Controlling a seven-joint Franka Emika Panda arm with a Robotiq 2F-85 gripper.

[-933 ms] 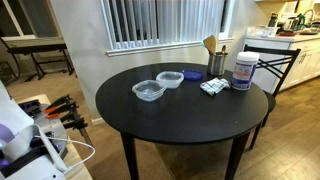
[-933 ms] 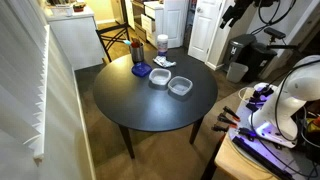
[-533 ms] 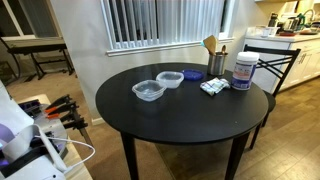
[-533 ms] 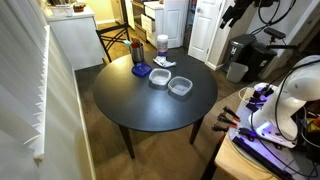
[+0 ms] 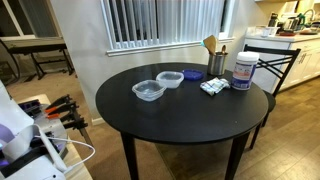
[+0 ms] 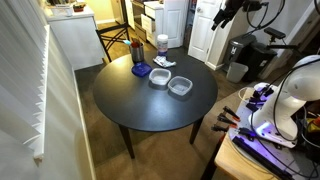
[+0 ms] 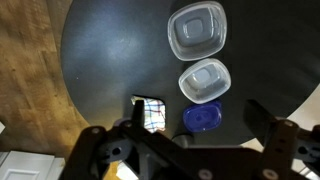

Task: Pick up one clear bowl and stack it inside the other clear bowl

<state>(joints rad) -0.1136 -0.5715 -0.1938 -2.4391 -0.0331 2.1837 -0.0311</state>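
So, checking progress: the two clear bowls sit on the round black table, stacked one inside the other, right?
Not stacked: the wrist view shows the colourless bowl and the bluish bowl side by side, apart, on the round black table.

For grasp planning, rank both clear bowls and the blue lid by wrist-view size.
1. Colourless clear plastic bowl.
2. Bluish clear plastic bowl, only slightly smaller.
3. Flat blue plastic lid, clearly smallest.
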